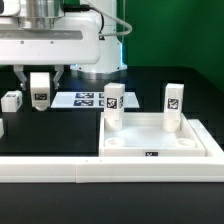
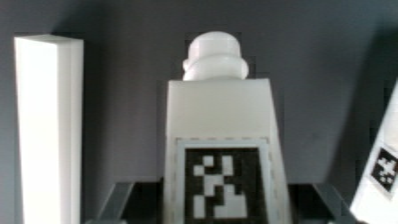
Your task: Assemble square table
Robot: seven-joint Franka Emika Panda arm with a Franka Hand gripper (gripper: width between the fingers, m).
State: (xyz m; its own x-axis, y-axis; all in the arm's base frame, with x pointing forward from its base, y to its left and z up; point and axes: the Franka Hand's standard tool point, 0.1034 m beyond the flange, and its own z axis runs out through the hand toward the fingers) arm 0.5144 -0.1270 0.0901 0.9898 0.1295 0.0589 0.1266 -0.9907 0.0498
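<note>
My gripper (image 1: pixel 40 84) is shut on a short white leg (image 1: pixel 40 92) with a black-white tag and holds it near the black table, at the exterior view's left. In the wrist view the leg (image 2: pixel 222 110) fills the middle, its knobbed end pointing away from the gripper (image 2: pixel 222 205), with dark fingers on either side of its tag. The white square tabletop (image 1: pixel 160 148) lies at the exterior view's right. Two tagged legs (image 1: pixel 113 104) (image 1: pixel 173 106) stand upright at its far corners. Another leg (image 1: pixel 12 100) lies loose at the left.
The marker board (image 1: pixel 85 99) lies flat behind the held leg. A long white rail fence (image 1: pixel 60 170) runs along the front. In the wrist view a long white bar (image 2: pixel 45 130) and a tagged white piece (image 2: pixel 382 160) flank the held leg.
</note>
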